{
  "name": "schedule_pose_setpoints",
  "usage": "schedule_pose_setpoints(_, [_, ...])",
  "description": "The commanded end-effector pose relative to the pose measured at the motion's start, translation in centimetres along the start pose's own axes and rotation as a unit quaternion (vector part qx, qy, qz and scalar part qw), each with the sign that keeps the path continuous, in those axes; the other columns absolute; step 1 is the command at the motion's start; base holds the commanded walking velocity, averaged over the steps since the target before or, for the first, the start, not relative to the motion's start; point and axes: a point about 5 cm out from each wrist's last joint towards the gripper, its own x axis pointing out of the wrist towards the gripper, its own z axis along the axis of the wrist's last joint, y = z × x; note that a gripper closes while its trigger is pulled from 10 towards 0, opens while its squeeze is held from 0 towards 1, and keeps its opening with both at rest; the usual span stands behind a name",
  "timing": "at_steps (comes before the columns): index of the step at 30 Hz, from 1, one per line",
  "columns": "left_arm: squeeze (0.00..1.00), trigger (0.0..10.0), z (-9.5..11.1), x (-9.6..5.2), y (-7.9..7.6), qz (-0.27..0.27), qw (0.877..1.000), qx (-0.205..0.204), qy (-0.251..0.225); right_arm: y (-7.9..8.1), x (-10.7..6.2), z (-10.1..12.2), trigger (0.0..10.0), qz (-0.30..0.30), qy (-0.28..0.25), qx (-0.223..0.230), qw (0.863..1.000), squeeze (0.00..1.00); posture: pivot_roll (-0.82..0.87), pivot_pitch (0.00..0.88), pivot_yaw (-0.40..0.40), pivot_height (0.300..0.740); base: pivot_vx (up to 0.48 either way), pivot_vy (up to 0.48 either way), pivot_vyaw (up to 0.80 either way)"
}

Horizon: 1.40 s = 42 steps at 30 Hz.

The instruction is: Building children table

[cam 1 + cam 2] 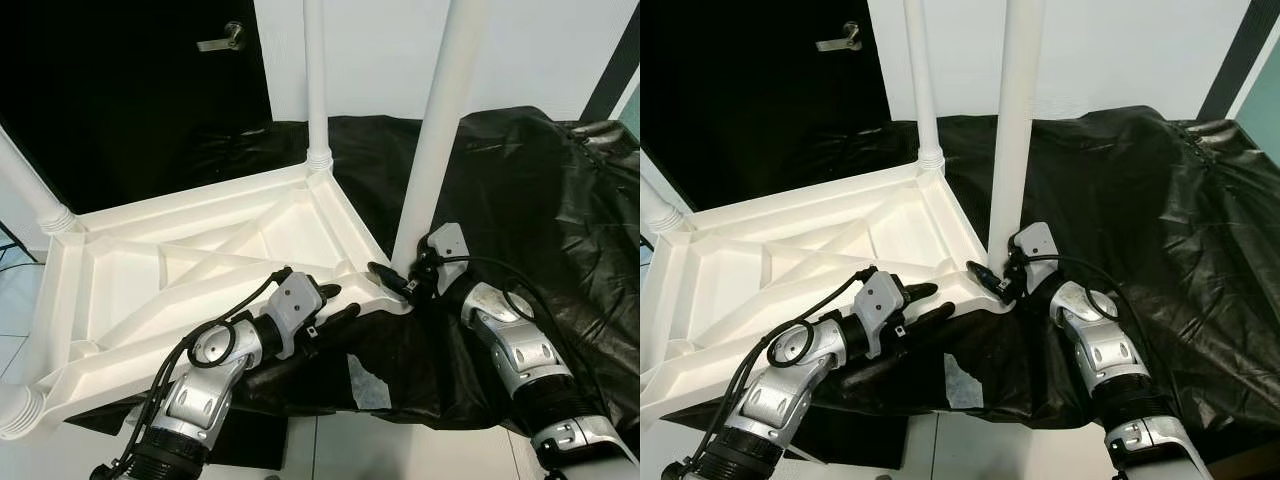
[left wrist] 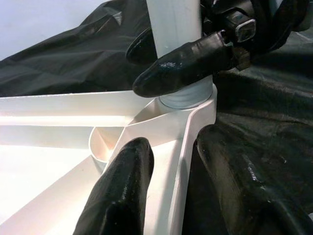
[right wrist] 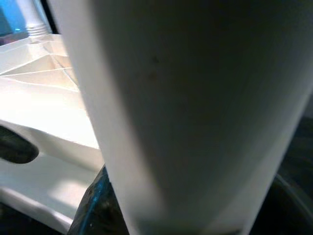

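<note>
the white tabletop (image 1: 190, 265) lies upside down, ribbed underside up, partly on a black sheet (image 1: 540, 190) that spreads out to its right. three more legs stand at its other corners: two on its left side (image 1: 35, 200) (image 1: 18, 410) and one at the far corner (image 1: 316, 90). a black door (image 1: 130, 90) stands behind it. the left gripper (image 1: 335, 305) is at the tabletop's near right edge, its fingers (image 2: 122, 191) spread astride the rim, one on the white plastic, one on the sheet. just right of it, the near leg (image 1: 440, 120) stands upright in the corner socket. the right gripper (image 1: 395, 280) closes on this leg's base. the left wrist view shows a right finger (image 2: 186, 66) wrapped on the leg just above the collar; the right wrist view shows the leg up close (image 3: 195, 112), blurred, with the tabletop ribs beyond.
</note>
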Motion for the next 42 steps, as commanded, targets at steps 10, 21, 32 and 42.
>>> schedule_pose_setpoints(10, [0.0,10.0,-0.1,-0.2,0.1,0.015,1.0,0.006,0.004,1.2,-0.6,-1.8,10.0,-0.07,0.035,0.038,0.996,0.0,-0.04,0.0,0.034,0.74,0.0,0.0,0.0])
schedule_pose_setpoints(21, [0.0,10.0,0.1,-0.1,0.5,0.006,1.0,0.013,0.005,2.4,-1.0,-3.5,10.0,-0.243,0.079,0.084,0.963,0.0,-0.05,0.0,0.055,0.74,0.0,0.0,0.0])
schedule_pose_setpoints(32, [0.0,10.0,0.2,0.0,0.3,0.002,1.0,0.014,0.003,4.1,-0.4,-2.9,10.0,-0.383,0.073,0.102,0.915,0.0,-0.05,0.0,0.056,0.74,0.0,0.0,0.0])
schedule_pose_setpoints(42, [0.0,10.0,0.2,0.0,0.3,0.004,1.0,0.013,0.003,4.5,0.2,-1.5,10.0,-0.363,0.038,0.092,0.927,1.0,-0.04,0.0,0.047,0.74,0.0,0.0,0.0])
